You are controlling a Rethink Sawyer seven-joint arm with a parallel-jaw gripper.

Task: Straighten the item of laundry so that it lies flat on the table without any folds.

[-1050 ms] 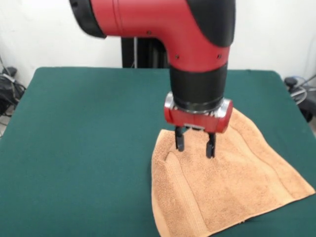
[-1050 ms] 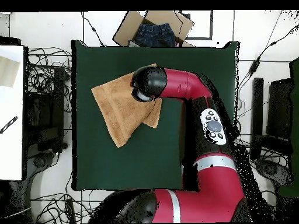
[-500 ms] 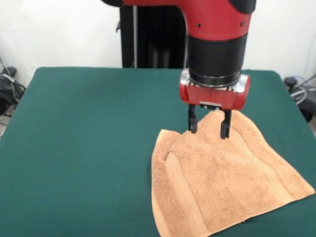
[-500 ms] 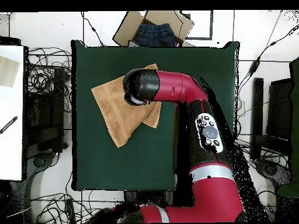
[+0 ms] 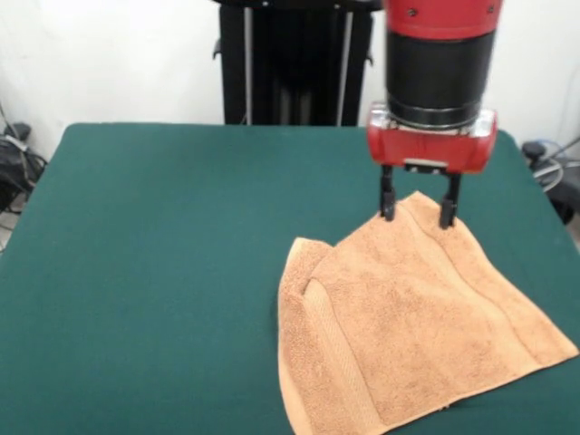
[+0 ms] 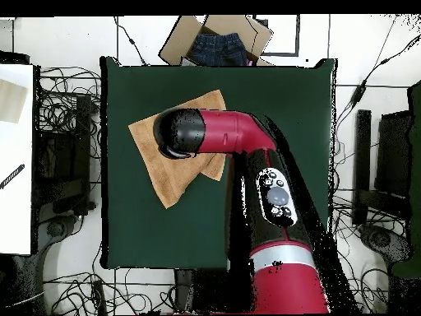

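The item of laundry (image 5: 412,317), an orange-tan towel, lies on the near right part of the green table (image 5: 163,254). Its left side is doubled over, with a raised ridge and a border band running toward the front edge. My gripper (image 5: 417,216) hangs open high above the towel's middle, holding nothing. In the overhead view the arm's head covers the gripper and the towel's middle. Only the outer parts of the towel (image 6: 168,183) show on the table (image 6: 164,234).
A cardboard box (image 6: 215,43) holding a denim garment lies beyond the table's far edge in the overhead view. Cables lie around the table, and a white surface (image 6: 16,164) stands at the left. The towel's near right corner reaches close to the table's edge.
The gripper has travelled right and toward the back in the front view, rising a little and still above the towel, staying open. The towel has not moved.
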